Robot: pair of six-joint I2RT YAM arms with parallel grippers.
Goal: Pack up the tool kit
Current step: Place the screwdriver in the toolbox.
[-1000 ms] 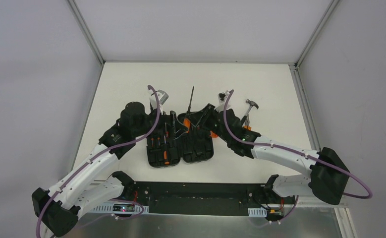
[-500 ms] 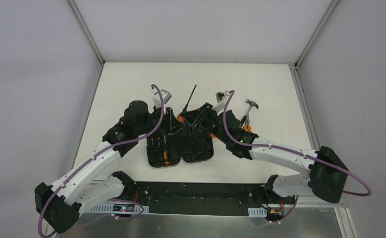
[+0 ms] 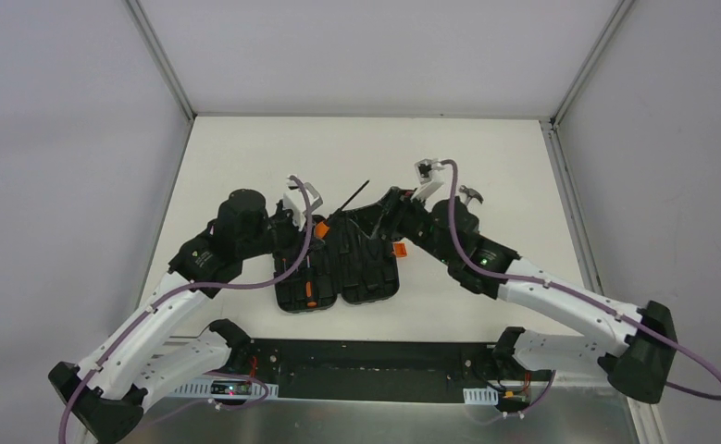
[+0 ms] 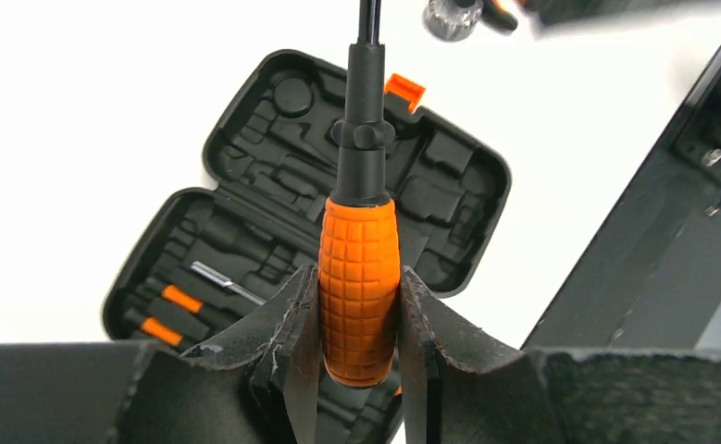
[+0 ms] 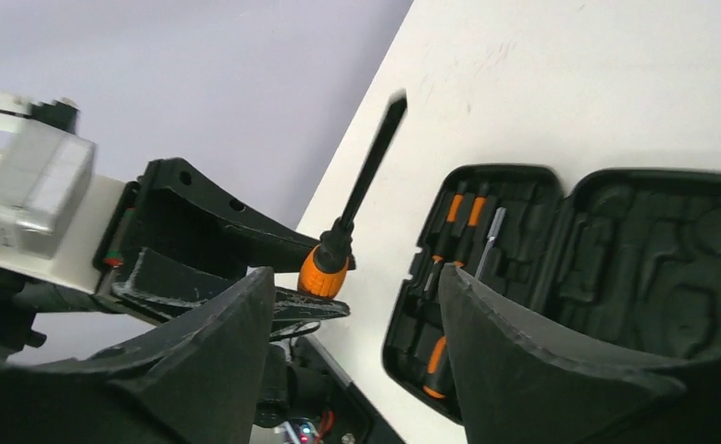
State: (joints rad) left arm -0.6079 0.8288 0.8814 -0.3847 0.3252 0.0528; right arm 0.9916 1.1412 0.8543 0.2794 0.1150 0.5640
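1. Fingers (image 4: 287,319) of our left gripper (image 4: 356,287) are clamped tight on the orange handle of the screwdriver (image 4: 358,231), with the shaft running off the top of the left wrist frame.
2. Our right gripper (image 5: 354,273) just let go and its jaws now gape with nothing in them. A second ago it had the tool while the left was wide open, so the handover's done.
3. We've got the case (image 3: 338,273) lying open mid-frame in the top view, with small drivers (image 4: 167,310) already slotted in.
4. Next we'd guess the right takes it back; the matching slot is hard to make out.
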